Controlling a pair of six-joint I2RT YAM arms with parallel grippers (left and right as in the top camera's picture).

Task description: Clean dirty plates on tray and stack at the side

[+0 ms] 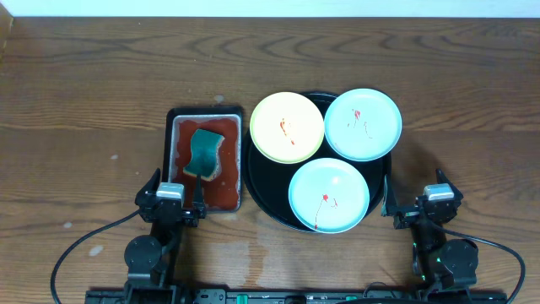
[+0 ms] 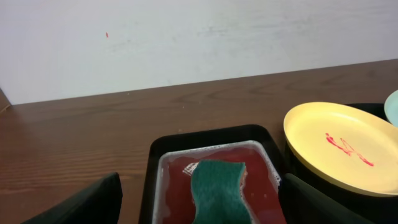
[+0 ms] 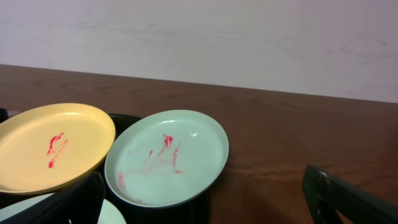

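The left pincer (image 1: 173,192) is raised at the near edge of the brown wooden table (image 1: 84,84). Its two dark fingers (image 2: 87,205) are spread wide and hold nothing. Just ahead of it, between those fingers in the left wrist view, lies a green wavy sponge (image 1: 203,152). The sponge sits in red liquid inside a small dark rectangular tray (image 1: 175,118). The right pincer (image 1: 439,201) waits at the near right with its fingers (image 3: 348,199) wide apart too, and it holds nothing. Right beside the small tray is the big round shiny black tray (image 1: 257,190) with three small round plates on it. The pale yellow plate (image 1: 287,127) is at the far left, one mint plate (image 1: 363,124) is at the far right, and the other mint plate (image 1: 329,194) is at the front. All three show red smears, and no plate is stacked at the side, so the job looks to be at its very start. The next move is likely to fetch the sponge, so the left pincer must reach forward over the small tray's rim and close on it. The two far plates stick out past the big tray's rim and touch or overlap, so a push could tip them. Bare wood to the right gives room for a stack.
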